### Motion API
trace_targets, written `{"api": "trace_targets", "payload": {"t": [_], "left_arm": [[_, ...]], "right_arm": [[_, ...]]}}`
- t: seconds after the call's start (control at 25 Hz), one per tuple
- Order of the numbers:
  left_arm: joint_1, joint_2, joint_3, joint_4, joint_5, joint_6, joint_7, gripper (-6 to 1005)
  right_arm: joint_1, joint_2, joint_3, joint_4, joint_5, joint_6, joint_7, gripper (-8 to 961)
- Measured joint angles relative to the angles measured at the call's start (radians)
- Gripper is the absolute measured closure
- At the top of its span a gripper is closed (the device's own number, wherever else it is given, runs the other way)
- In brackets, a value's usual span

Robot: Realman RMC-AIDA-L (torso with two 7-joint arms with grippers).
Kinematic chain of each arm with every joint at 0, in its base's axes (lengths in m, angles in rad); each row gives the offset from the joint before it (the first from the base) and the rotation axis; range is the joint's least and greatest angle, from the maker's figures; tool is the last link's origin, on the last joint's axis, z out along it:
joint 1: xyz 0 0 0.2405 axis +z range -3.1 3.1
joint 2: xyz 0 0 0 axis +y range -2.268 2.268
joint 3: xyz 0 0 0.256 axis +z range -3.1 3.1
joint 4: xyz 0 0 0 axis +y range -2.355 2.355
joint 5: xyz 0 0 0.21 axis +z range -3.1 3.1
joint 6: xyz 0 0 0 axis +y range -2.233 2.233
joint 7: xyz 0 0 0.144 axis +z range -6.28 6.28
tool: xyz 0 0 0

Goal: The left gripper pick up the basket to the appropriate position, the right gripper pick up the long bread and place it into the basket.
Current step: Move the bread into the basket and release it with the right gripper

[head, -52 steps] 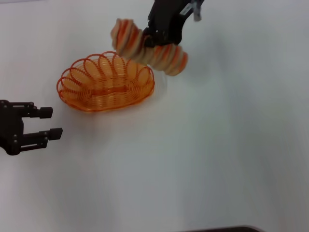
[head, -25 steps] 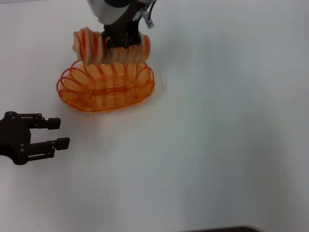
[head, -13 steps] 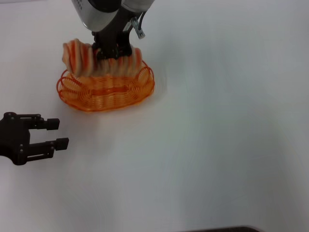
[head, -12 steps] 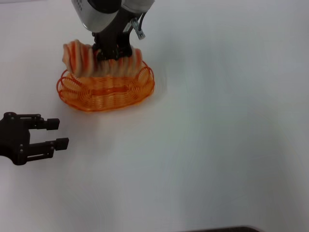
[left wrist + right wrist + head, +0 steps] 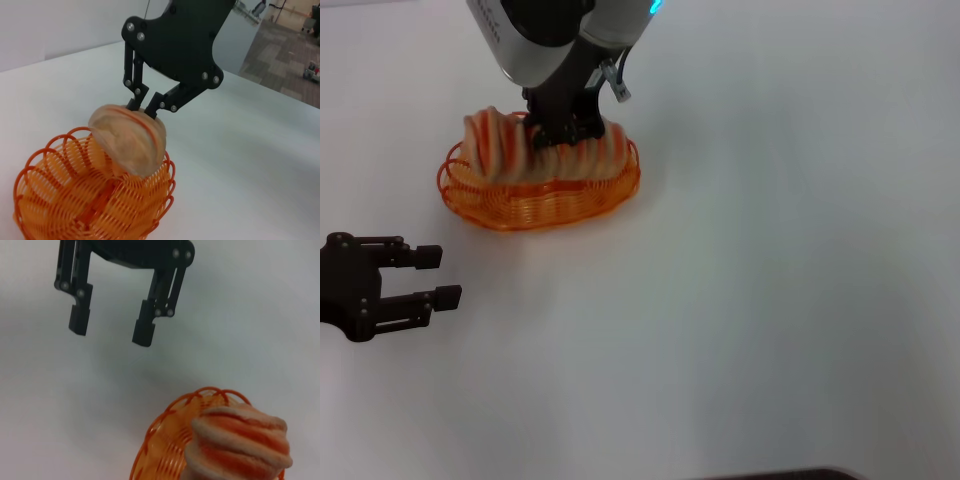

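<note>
The orange wire basket (image 5: 545, 205) stands on the white table at the back left. The long bread (image 5: 505, 148) is held lengthwise just over it, its ridged top above the rim. My right gripper (image 5: 563, 128) comes down from above and is shut on the bread's middle. In the left wrist view the right gripper (image 5: 145, 104) pinches the top of the long bread (image 5: 131, 145) over the basket (image 5: 60, 200). My left gripper (image 5: 442, 275) hovers open near the table's left edge, apart from the basket. The right wrist view shows that left gripper (image 5: 112, 326), the bread (image 5: 240, 445) and the basket (image 5: 162, 440).
White table (image 5: 770, 250) spreads out to the right of and in front of the basket. A dark edge (image 5: 780, 474) shows at the very front.
My right gripper has carried the long bread leftward and down until it hangs just over the basket. The left gripper has stayed where it was.
</note>
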Motion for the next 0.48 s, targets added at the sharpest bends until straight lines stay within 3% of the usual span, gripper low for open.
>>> {"api": "trace_targets", "payload": {"t": [0.48], "left_arm": [[0.0, 0.0, 0.0, 0.0, 0.001, 0.0, 0.0, 432]], "right_arm": [[0.004, 0.002, -0.007, 0.022, 0.0, 0.003, -0.033, 837]]}}
